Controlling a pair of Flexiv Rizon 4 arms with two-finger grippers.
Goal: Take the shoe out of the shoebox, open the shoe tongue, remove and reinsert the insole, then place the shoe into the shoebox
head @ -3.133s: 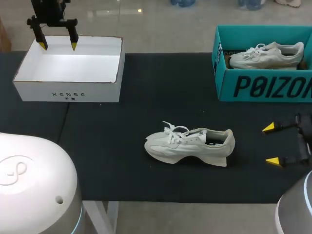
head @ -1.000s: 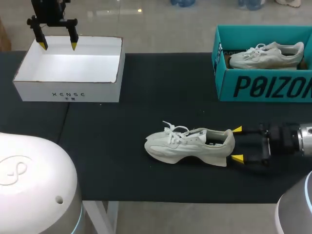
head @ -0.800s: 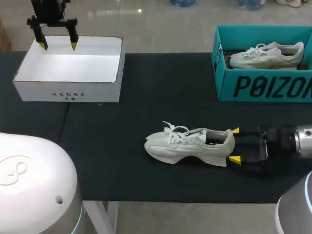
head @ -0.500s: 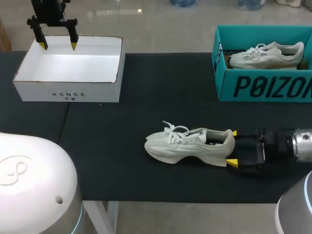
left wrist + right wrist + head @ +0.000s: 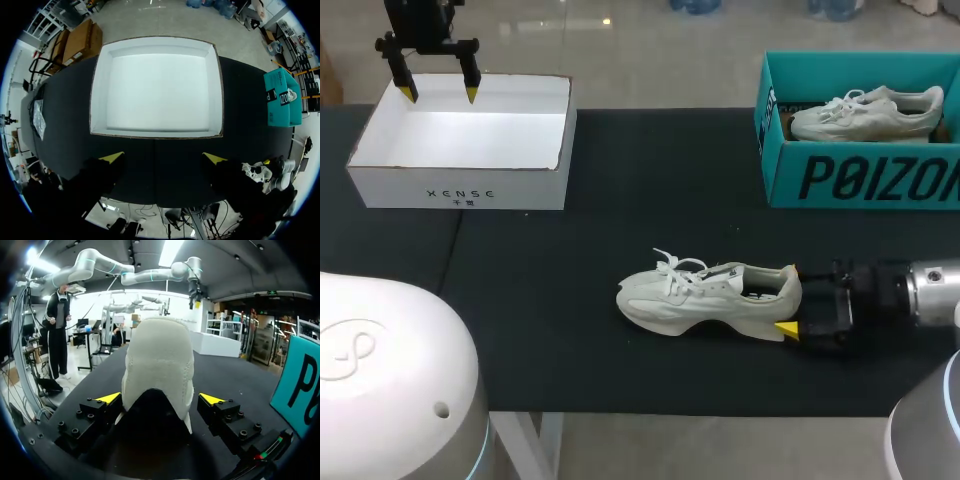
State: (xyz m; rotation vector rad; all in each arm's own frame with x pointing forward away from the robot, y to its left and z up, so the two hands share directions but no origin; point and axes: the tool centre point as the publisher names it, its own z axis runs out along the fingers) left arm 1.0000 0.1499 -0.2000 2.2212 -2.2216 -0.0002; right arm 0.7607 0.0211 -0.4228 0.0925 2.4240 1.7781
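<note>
Our right arm has come in from the table's right edge, and our right gripper [image 5: 788, 298] now sits at the heel of the white sneaker [image 5: 705, 298], where three seconds ago it hung well apart from it. Our left arm and the sneaker have not shifted.

The sneaker lies out of any box on the black table [image 5: 620, 180], near the middle of the front half, toe toward our left and heel toward our right, laces loose over the tongue. From the right wrist view the heel [image 5: 159, 365] stands between the two yellow fingertips [image 5: 109, 398]. The tips sit just beside it on either side, and we see no clear press from both, so we call these jaws released around the heel rather than clenched on it.

Our left gripper [image 5: 440, 93] hangs over the far left corner of the table, above the back edge of the white shoebox [image 5: 460, 185]. Its jaws are spread wide and hold nothing. In the left wrist view that gripper [image 5: 163, 158] looks straight down, with the open white shoebox [image 5: 155, 90] ahead of its fingers.

At the far right corner stands a teal shoebox [image 5: 860, 175], open, with a second pale sneaker [image 5: 868, 112] lying inside it on its side.
</note>
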